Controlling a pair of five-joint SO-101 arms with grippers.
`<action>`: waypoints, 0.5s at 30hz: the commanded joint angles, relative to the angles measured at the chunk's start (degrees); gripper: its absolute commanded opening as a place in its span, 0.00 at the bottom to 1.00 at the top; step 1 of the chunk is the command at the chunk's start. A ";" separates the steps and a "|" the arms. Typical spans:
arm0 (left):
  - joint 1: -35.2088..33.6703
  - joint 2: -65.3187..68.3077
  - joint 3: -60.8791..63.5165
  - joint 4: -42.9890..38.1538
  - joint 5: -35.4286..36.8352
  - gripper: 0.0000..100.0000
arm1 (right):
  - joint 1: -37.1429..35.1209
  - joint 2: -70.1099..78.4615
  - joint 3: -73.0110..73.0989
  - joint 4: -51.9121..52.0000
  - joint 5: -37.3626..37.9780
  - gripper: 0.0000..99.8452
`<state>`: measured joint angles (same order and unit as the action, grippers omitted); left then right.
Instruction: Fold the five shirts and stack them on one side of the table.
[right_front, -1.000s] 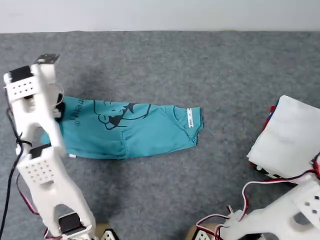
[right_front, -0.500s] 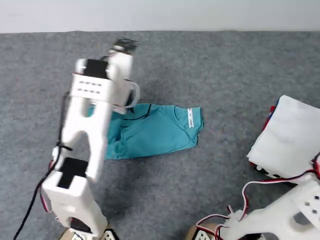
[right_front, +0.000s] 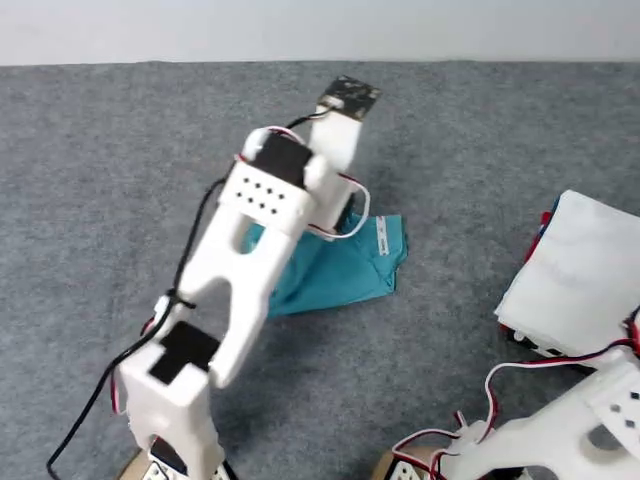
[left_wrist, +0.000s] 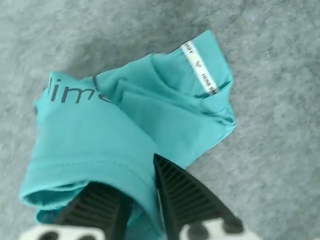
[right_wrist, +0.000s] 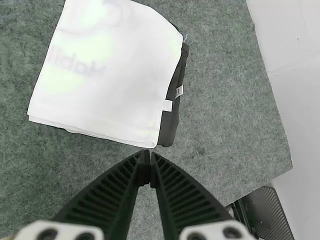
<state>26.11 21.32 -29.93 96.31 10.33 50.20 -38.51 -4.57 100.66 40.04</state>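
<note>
Left jaws clamp the crumpled teal cotton shirt (left_wrist: 125, 125); right jaws together, empty, near the folded white shirt (right_front: 580, 270) at 3 o'clock

I see dark lettering on the teal shirt (left_wrist: 150, 115) at table centre, cut off by a fold, plus a white neck label (left_wrist: 199, 69) with print too small to read. The white shirt (right_wrist: 100, 70) at 3 o'clock carries lettering too faint to read. The small tag (right_wrist: 179, 90) on the black shirt (right_wrist: 172, 120) beneath it is unreadable.
</note>
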 joint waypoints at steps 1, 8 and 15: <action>1.85 4.13 -7.87 0.35 1.76 0.00 | -0.48 -0.84 -0.26 2.15 -0.44 0.01; 4.40 16.44 -25.54 4.13 3.25 0.01 | -0.22 -0.84 -0.26 2.24 -0.35 0.01; 6.68 19.16 -29.76 4.22 3.08 0.12 | -0.22 -0.84 -0.26 2.24 -0.35 0.01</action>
<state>32.00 41.36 -57.19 99.03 13.05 50.20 -38.51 -4.57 100.66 40.04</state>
